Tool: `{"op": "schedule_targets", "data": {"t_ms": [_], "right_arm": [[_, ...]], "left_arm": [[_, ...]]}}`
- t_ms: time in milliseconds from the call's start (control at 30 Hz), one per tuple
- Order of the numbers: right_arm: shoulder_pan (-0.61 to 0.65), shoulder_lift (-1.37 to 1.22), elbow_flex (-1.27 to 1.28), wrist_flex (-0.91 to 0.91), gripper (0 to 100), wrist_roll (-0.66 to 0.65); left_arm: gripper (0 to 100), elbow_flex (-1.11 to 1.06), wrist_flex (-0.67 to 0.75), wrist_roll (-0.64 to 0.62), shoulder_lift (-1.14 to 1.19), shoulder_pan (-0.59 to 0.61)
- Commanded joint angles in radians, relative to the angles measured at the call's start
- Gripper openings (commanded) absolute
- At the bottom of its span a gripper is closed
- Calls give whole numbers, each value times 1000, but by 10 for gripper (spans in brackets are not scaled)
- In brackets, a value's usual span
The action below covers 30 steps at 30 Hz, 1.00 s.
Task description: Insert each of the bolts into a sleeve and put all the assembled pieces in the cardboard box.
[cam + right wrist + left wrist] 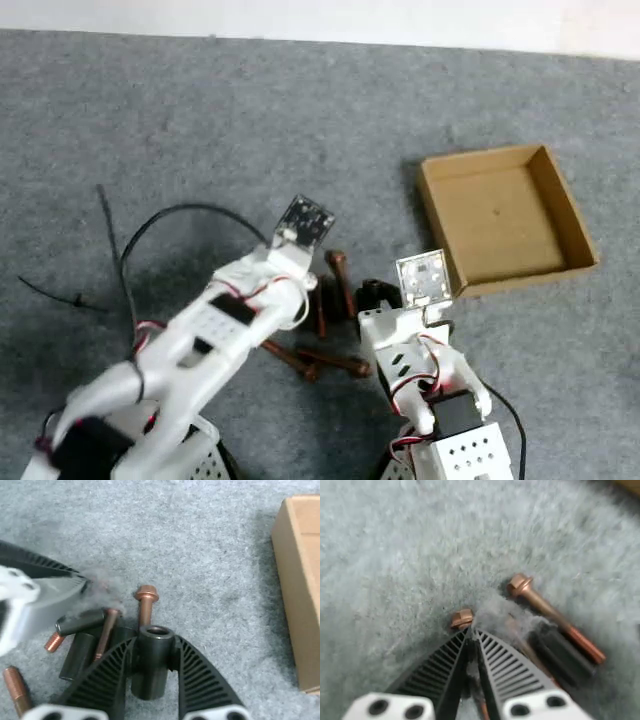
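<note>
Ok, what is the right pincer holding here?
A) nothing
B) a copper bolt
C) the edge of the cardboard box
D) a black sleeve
D: in the right wrist view, the right pincer is clamped on a black sleeve, with the sleeve's open bore facing the camera.
</note>
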<state>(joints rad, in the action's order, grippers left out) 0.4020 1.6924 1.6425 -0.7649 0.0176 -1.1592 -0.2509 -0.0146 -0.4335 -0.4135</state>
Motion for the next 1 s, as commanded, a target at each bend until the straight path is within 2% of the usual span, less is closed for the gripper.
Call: {"op": "schedule_targets", "data": {"t_ms": [0,167,400,500,700,967], "right_arm": [[-12,21,-10,13,5,-9],[-12,21,-10,13,5,-9],[-12,21,-10,13,5,-9],[-12,21,-10,13,5,-9],[-13,21,-10,13,5,-9],[-13,21,-10,13,5,-9]], "left_arm": [[8,147,9,-6,156,2],[8,231,-87,-6,231,4],[8,232,-104,-6,232,-2],[8,239,-160,-6,229,-4],[110,274,-245,-6,229,1],[115,277,-252,-6,237,22]]}}
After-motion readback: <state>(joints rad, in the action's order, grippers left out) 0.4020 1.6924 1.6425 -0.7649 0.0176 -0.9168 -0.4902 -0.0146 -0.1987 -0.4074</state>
